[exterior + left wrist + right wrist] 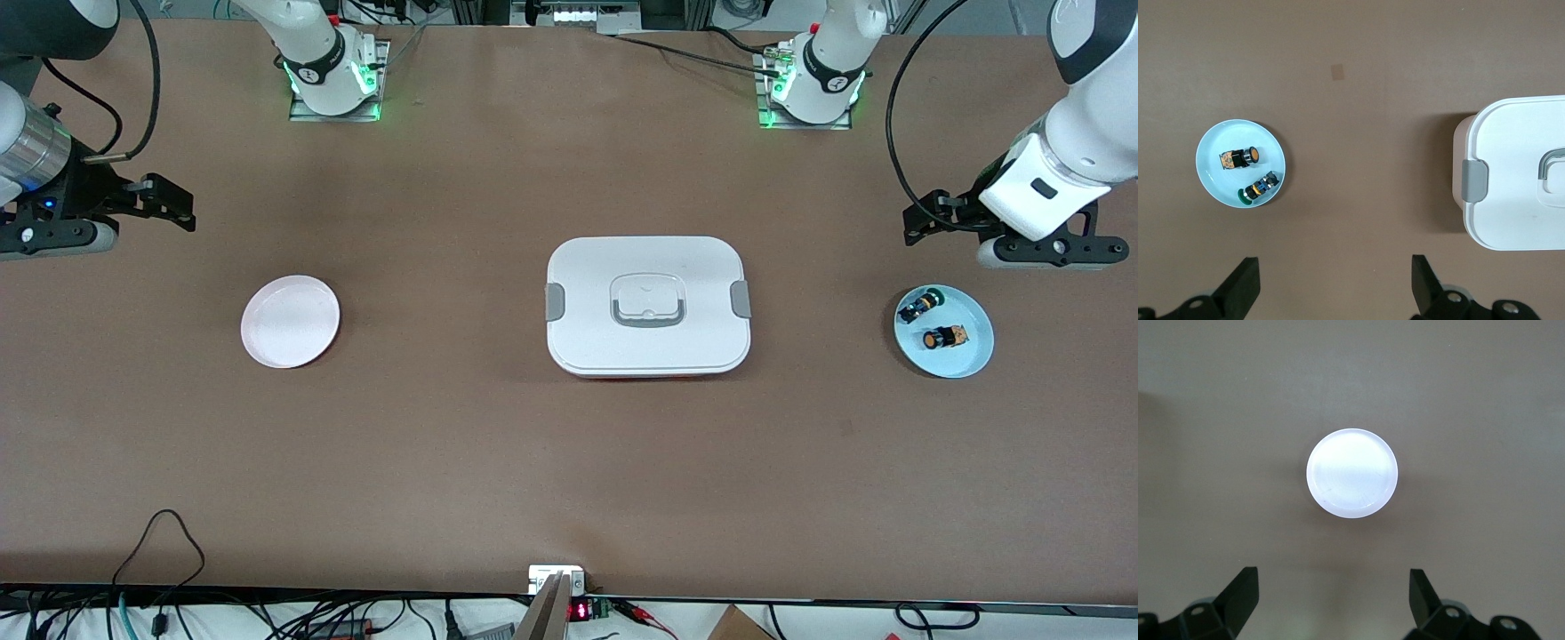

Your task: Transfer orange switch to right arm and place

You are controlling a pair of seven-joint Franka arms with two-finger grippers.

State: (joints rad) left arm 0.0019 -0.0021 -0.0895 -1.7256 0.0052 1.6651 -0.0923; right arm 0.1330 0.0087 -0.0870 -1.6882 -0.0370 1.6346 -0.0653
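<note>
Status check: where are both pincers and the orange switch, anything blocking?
Left pincer open, above blue dish. Right pincer open, up near white plate. Orange switch in dish beside green switch, ungrasped. Lidded white box mid-table between dishes.

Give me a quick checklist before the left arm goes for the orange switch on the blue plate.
1. Orange switch lying free on the blue plate: ok.
2. Apart from the green-capped switch, which lies farther from the front camera: ok, though close.
3. Left gripper open, holding nothing: ok.
4. Left gripper over the switch: not ok; it hangs over bare table beside the plate.
5. Right gripper open and waiting at its end of the table: ok.
6. White plate holds nothing, ready for placing: ok.
</note>
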